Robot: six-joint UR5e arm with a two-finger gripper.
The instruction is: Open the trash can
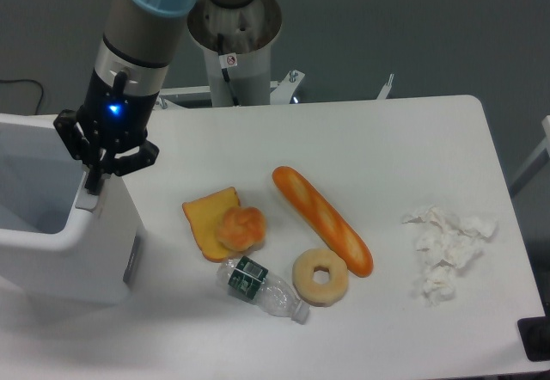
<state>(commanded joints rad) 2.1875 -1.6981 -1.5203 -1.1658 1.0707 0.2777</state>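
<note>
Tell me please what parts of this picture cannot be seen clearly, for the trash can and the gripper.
- Trash can: its left part is cut off by the picture edge, and the floor of its open inside is hidden by its near wall.
- Lid: not visible as a separate part; where it is cannot be told.
- Gripper: the fingers sit at the can's right rim, seen from above; they are nearly shut.
- Bottle: label text too small to read.

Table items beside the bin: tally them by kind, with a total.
Bread and pastry: 4 (toast slice, round bun, baguette, doughnut)
Plastic bottle: 1
Crumpled tissue: 1
Total: 6
</note>
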